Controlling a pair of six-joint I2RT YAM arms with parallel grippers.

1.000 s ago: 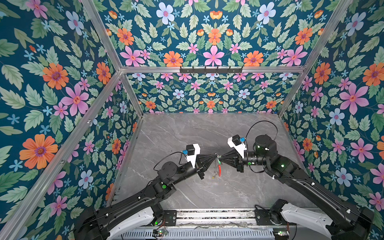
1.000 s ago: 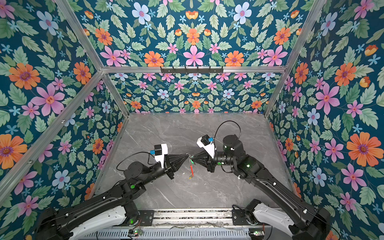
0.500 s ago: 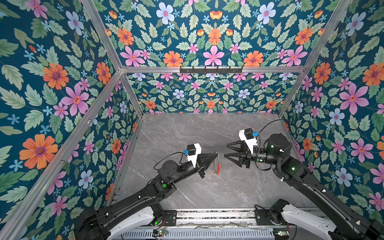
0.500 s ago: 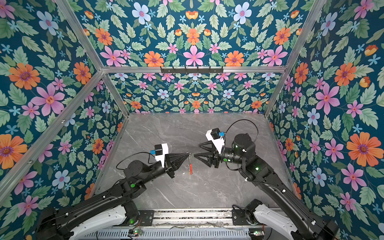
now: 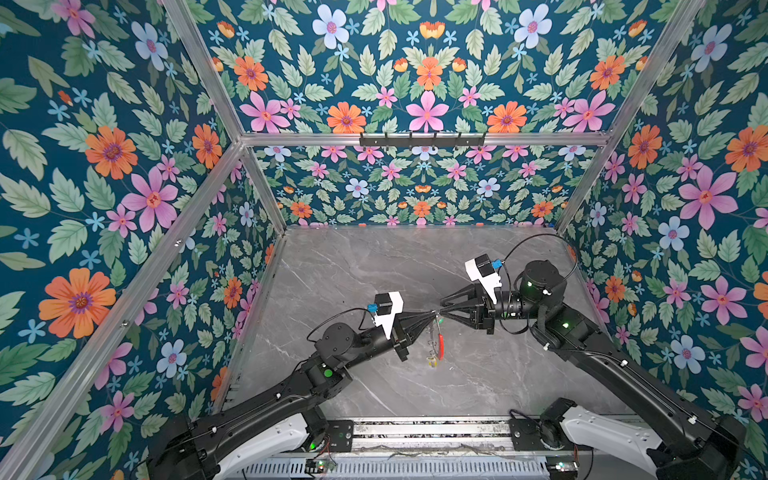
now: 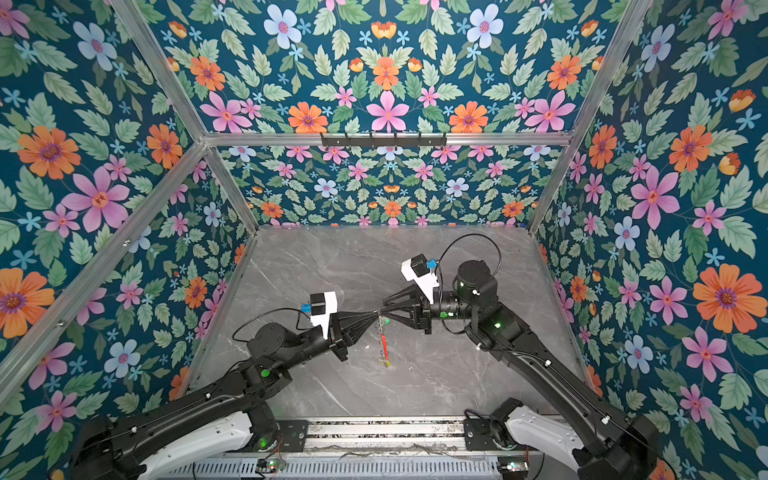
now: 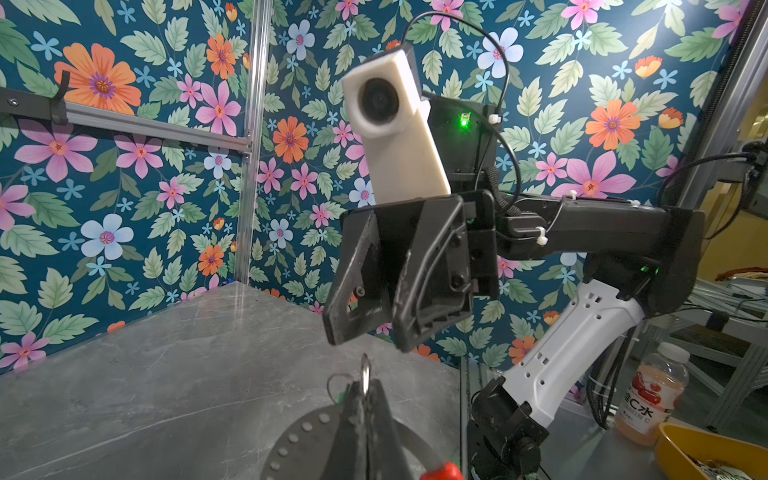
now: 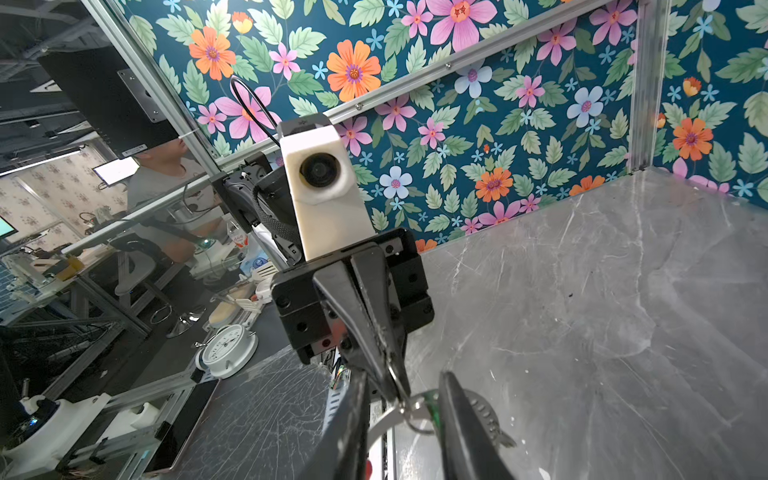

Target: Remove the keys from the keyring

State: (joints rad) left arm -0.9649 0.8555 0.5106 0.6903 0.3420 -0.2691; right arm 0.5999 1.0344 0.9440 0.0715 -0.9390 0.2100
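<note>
1. In both top views the left arm comes in from 7 o'clock. Its forearm is low and its wrist levelled, so the left gripper point(image 5: 431, 316) points toward 2 o'clock over the middle of the grey marble table point(image 5: 374, 266).
2. The left wrist view shows its fingers pressed together, clamped on a small silver split ring point(image 7: 365, 371).
3. The right arm enters from 5 o'clock and bends at the elbow. It holds the right gripper point(image 5: 444, 309) level, pointing toward 9 o'clock, tip to tip with the left.
4. Its fingers point(image 8: 461, 424) stand apart, with the clamped ring and the left fingertips in the gap between them. I see nothing pinched.
5. The large dark grey keyring hoop with a red arc point(image 5: 439, 343) hangs from the clamped ring toward 6 o'clock, seen edge-on. I cannot tell whether its low end touches the table.
6. The yellow-tagged key point(image 5: 432, 362) dangles at the hoop's 6 o'clock end. The green-tagged key point(image 6: 386, 320) sits at the 12 o'clock end, just beside the right fingertips. The metal blades are too small to make out.
7. Outside the enclosure, near the right arm's base, stands a clear plastic bottle point(image 7: 650, 399) holding orange drink. Beside it is a yellow tub point(image 7: 706, 451), whose contents are too blurred to tell.
</note>
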